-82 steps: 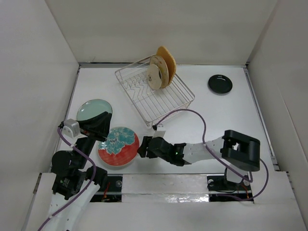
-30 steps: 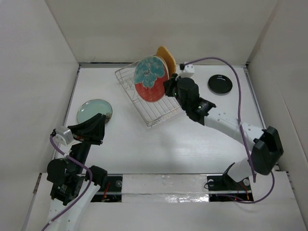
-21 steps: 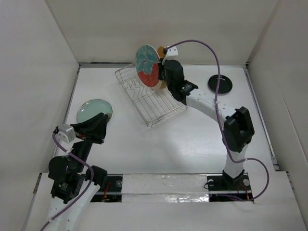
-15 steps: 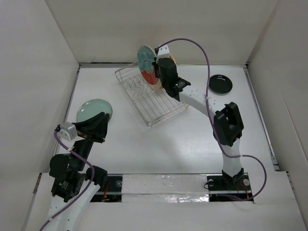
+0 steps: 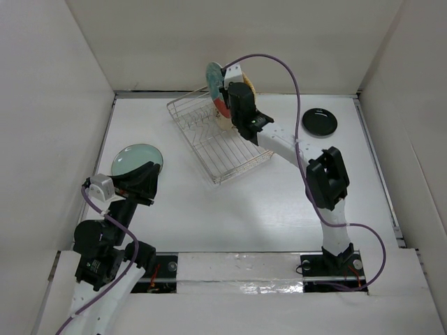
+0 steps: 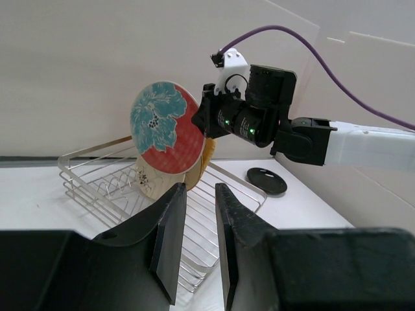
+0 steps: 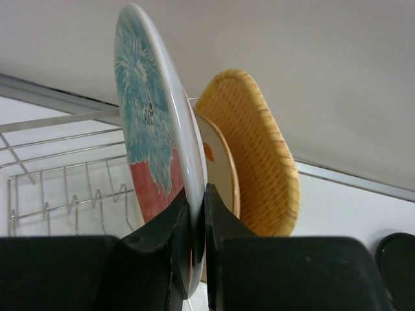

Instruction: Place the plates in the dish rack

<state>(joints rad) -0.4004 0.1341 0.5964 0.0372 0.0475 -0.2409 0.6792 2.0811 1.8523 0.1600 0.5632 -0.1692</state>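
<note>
Right gripper [image 5: 225, 98] is up over the far end of the rack [image 5: 209, 150], clamped on the rim of the red flowered plate [image 5: 215, 87]. From overhead the plate stands on edge just to the gripper's left. A black plate [image 5: 319, 122] lies flat on the table [image 5: 279, 202] well off to the gripper's other side, outside the rack. Left gripper [image 5: 143, 183] hangs near its own base, and the teal plate [image 5: 136, 157] lies flat just beyond its fingertips, untouched.

Over to the left wrist camera: its fingers sit a small gap apart with nothing between them. Straight ahead is the rack, with the red plate upright, flower face this way, gripped at its edge. Whether its lower edge has reached the prongs, I can't tell.

Right wrist camera now: the fingers pinch the plate's rim, seen edge-on. Just behind it stand a cream plate [image 7: 220, 162] and then the wooden plate [image 7: 259, 155], both upright and close together.
</note>
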